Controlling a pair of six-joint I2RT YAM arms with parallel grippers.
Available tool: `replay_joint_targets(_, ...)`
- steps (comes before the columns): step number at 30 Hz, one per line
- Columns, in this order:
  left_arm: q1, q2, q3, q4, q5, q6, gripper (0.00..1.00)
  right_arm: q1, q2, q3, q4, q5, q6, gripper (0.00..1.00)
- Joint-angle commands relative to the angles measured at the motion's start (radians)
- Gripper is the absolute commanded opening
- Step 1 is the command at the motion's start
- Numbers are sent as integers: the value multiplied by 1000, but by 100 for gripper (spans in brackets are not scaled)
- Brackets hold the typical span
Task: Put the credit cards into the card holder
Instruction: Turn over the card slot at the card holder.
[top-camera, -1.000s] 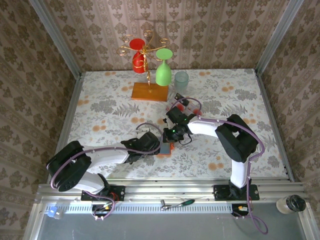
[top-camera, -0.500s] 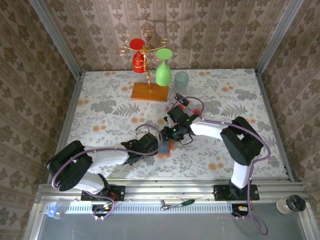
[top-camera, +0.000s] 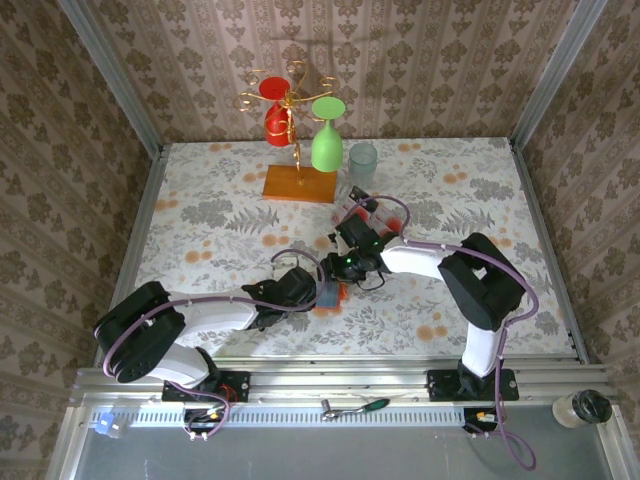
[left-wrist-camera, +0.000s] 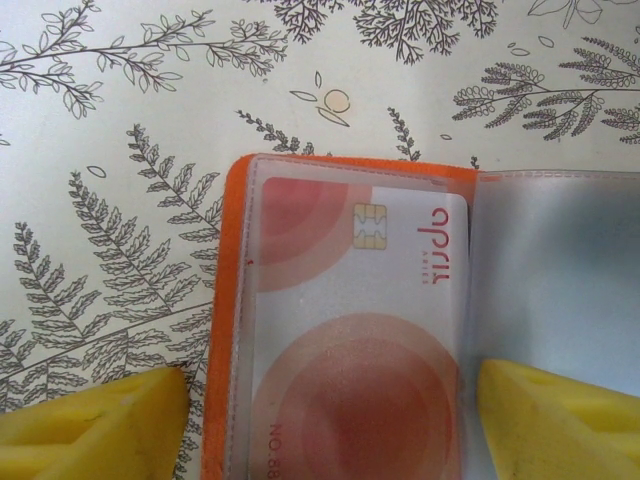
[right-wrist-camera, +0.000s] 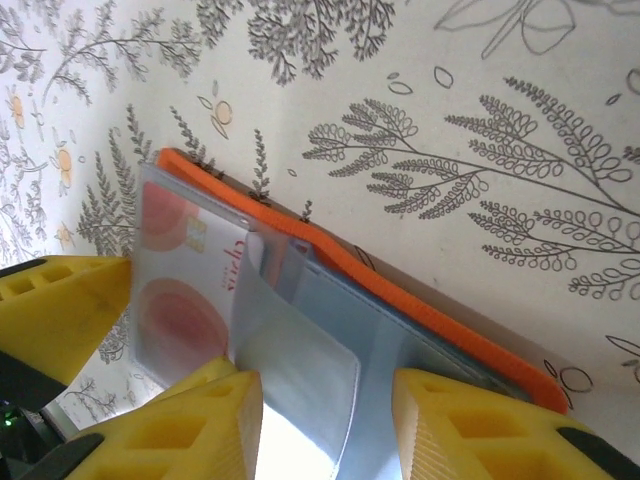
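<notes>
You had the left gripper (left-wrist-camera: 330, 375) spread wide and holding nothing. One yellow finger (left-wrist-camera: 90, 425) sat over the floral table (left-wrist-camera: 120, 120), just outside the orange edge of the card holder (left-wrist-camera: 218, 300); the other sat over the clear sleeve inside it. The holder lay open and flat directly under that claw. Between its fingers a credit card (left-wrist-camera: 350, 300) lay tucked in a clear pocket, chip side up.

Your right gripper (right-wrist-camera: 325, 385) faced the same holder from the opposite side, jaws partly apart and clamped on nothing. A loose clear flap (right-wrist-camera: 300, 370) lay between its fingers, against one and apart from the other, spread across the inner pockets. Just ahead of that claw, a yellow finger of the left one crowded the card's pocket.

Well beyond both claws stood the glass rack (top-camera: 298, 184), with a red glass (top-camera: 274, 115) and a green glass (top-camera: 326, 145) hanging on it. A pale tumbler (top-camera: 362, 160) stood just beside its base.
</notes>
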Motion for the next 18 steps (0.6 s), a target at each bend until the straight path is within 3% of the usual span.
replay_joint_targets(1, -6, -1, -13, -18, 3, -12, 77, 3, 41, 36, 9, -39, 8, 38)
replay_joint_targets(10, -4, -64, 2, -41, -5, 0, 80, 21, 19, 78, -35, -59, -12, 37)
replay_joint_targets(18, 55, -302, -33, -103, -28, 26, 88, 51, -22, 97, -36, -66, 25, 45)
